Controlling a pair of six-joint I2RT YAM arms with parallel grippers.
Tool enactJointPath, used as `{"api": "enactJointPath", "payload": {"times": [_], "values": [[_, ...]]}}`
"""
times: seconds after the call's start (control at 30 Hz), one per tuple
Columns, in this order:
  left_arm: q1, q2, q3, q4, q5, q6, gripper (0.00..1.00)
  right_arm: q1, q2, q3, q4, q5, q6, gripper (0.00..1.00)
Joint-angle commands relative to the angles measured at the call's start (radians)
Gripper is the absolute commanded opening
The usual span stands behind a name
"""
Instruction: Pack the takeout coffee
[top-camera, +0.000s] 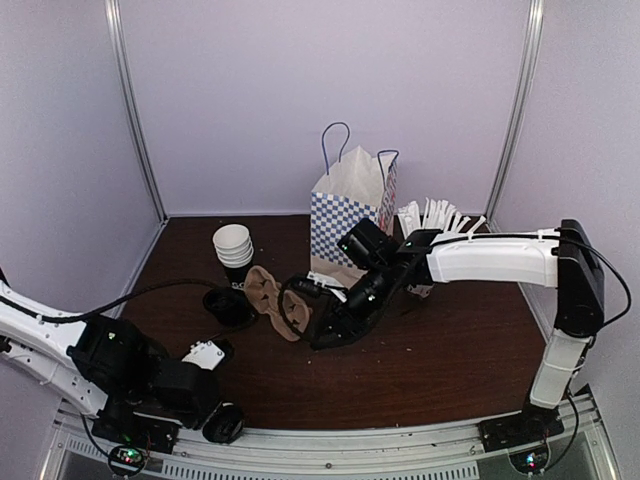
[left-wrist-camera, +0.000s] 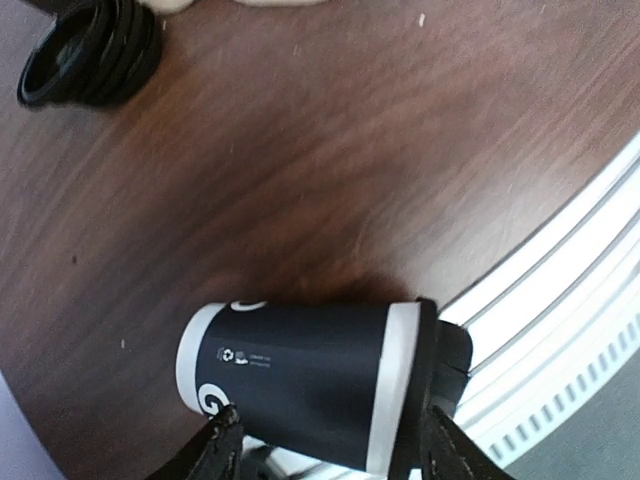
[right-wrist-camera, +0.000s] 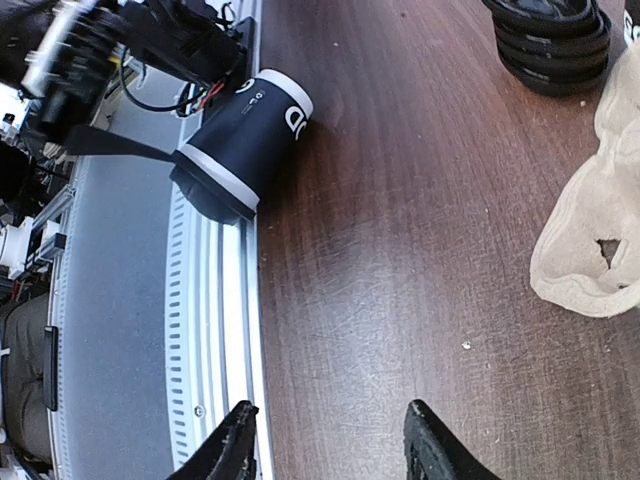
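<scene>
The takeout coffee (left-wrist-camera: 300, 375), a black cup with pale print and a black lid, lies on its side at the table's near edge (top-camera: 224, 424), its lid toward the metal rail. My left gripper (left-wrist-camera: 330, 450) is open, one finger beside the cup's base and the other beside the lid. The right wrist view shows the cup (right-wrist-camera: 245, 135) with its lid over the rail. My right gripper (right-wrist-camera: 330, 445) is open above bare wood and holds nothing. In the top view it (top-camera: 303, 315) hovers mid-table. The blue-checkered bag (top-camera: 345, 210) stands upright at the back.
A stack of black lids (top-camera: 225, 303) and a crumpled beige piece (top-camera: 268, 290) lie left of centre. Lidless cups (top-camera: 233, 245) are stacked behind them. A white cup of sticks (top-camera: 430, 225) stands right of the bag. The metal rail (right-wrist-camera: 215, 330) borders the near edge.
</scene>
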Motion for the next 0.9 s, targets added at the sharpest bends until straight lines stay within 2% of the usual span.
{"api": "enactJointPath", "payload": {"times": [0.0, 0.13, 0.33, 0.47, 0.6, 0.7, 0.87], "values": [[-0.067, 0.049, -0.033, -0.149, 0.015, -0.168, 0.62, 0.009, -0.057, -0.030, 0.003, 0.017, -0.046, 0.51], [-0.083, 0.106, -0.036, -0.123, 0.009, -0.140, 0.63, 0.009, -0.047, -0.020, 0.008, 0.009, -0.043, 0.51], [-0.083, 0.079, -0.080, -0.099, 0.006, -0.207, 0.60, 0.008, -0.033, -0.024, 0.015, 0.002, -0.039, 0.51], [-0.083, -0.018, -0.093, -0.107, -0.051, -0.273, 0.60, 0.009, -0.026, -0.023, 0.021, -0.007, -0.037, 0.51], [-0.083, -0.160, -0.061, -0.128, -0.181, -0.277, 0.63, 0.032, -0.012, -0.004, -0.006, 0.006, -0.074, 0.51], [-0.083, -0.243, -0.053, -0.188, -0.210, -0.324, 0.66, 0.103, -0.009, 0.016, -0.050, 0.099, -0.136, 0.52], [-0.083, -0.326, -0.071, -0.353, -0.175, -0.486, 0.68, 0.285, 0.024, 0.067, -0.009, 0.389, -0.161, 0.60]]}}
